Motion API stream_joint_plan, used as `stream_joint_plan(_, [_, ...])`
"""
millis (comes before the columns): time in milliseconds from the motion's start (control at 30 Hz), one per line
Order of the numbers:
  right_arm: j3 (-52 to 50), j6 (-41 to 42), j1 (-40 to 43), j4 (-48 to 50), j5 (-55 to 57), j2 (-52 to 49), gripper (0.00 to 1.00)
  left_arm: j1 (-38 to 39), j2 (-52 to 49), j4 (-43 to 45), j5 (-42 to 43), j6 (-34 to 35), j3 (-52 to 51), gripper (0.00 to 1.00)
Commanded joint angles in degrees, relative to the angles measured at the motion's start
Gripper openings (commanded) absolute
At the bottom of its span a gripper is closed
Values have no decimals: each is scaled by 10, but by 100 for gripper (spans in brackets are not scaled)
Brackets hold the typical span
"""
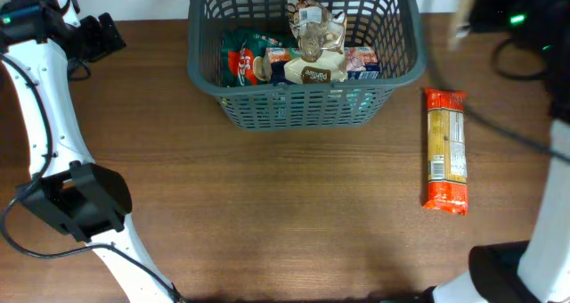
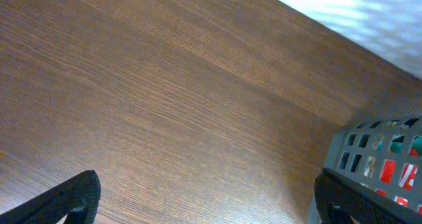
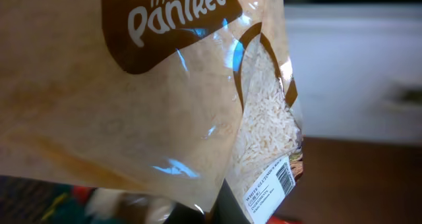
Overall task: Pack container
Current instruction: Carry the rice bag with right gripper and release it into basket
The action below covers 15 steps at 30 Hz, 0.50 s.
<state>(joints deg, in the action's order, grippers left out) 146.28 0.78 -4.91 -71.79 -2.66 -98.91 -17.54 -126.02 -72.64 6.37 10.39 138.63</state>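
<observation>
The dark grey lattice basket stands at the table's back middle; its corner shows in the left wrist view. Inside lie a green and red packet, a blue and white pack and, on top, a clear and brown rice bag. The rice bag fills the right wrist view, with the right fingertips at the bottom edge. The right arm is a blur at the back right. My left gripper is open and empty over bare table, left of the basket, and shows in the overhead view.
A long red and orange pasta package lies flat on the wooden table, right of the basket. The arm bases stand at the front left and front right. A white wall runs behind the table.
</observation>
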Motion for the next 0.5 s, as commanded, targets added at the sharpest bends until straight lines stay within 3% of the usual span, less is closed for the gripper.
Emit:
stream_joint_plan(0, [5, -54, -71, 4, -12, -13, 4, -2, 0, 1, -4, 7, -1, 99])
stream_joint_plan(333, [3, -258, -170, 35, -13, -108, 4, -2, 0, 1, -4, 7, -1, 99])
stream_joint_plan(467, [3, -284, -173, 64, -16, -156, 4, -2, 0, 1, -4, 7, -1, 99])
